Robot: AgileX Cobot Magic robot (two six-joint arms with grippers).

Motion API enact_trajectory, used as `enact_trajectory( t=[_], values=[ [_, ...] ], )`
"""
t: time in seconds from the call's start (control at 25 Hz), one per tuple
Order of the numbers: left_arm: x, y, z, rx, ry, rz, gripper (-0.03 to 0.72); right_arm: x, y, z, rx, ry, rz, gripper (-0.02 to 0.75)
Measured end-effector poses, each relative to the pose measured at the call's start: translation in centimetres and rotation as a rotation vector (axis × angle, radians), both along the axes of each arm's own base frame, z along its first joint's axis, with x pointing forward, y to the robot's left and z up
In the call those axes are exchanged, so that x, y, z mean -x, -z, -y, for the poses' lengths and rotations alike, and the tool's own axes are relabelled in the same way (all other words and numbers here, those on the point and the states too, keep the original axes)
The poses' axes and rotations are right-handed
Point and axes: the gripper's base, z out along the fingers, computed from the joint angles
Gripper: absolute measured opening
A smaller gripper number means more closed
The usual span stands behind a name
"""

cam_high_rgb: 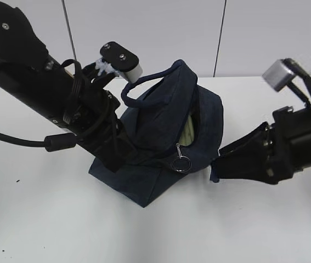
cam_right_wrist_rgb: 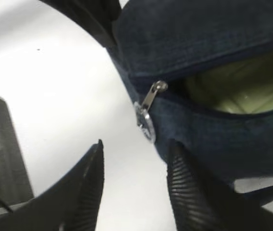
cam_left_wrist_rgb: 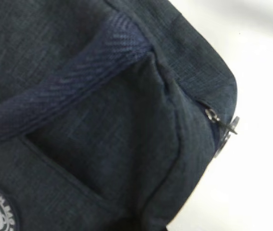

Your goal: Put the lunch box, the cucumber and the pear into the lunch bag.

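Looking across the white table [cam_high_rgb: 45,230], I see the navy lunch bag [cam_high_rgb: 166,148] slumped in the middle between my two arms, its mouth gaping toward the right with a pale green lid [cam_right_wrist_rgb: 242,91] showing inside. My left gripper [cam_high_rgb: 114,156] is pressed into the bag's left side with its tips hidden against the fabric, so I cannot tell whether it is parted or closed. My right gripper [cam_right_wrist_rgb: 136,183] sits just right of the bag with its fingers [cam_right_wrist_rgb: 187,190] spread apart, the near one touching the cloth, and the silver ring pull [cam_right_wrist_rgb: 145,122] hangs just ahead of the gap between them.
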Motion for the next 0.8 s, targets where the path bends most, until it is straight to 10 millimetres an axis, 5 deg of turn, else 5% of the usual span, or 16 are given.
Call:
enact_trajectory(
  t=[0.32,0.8],
  values=[
    [0.0,0.0,0.0,0.006,-0.004,-0.002,0.011,-0.5,1.5,-2.9,0.134,0.002,0.268,0.345],
    [0.0,0.0,0.1,0.009,-0.006,-0.001,0.011,-1.3,3.8,-3.3,0.141,-0.011,0.198,0.344]
  ],
)
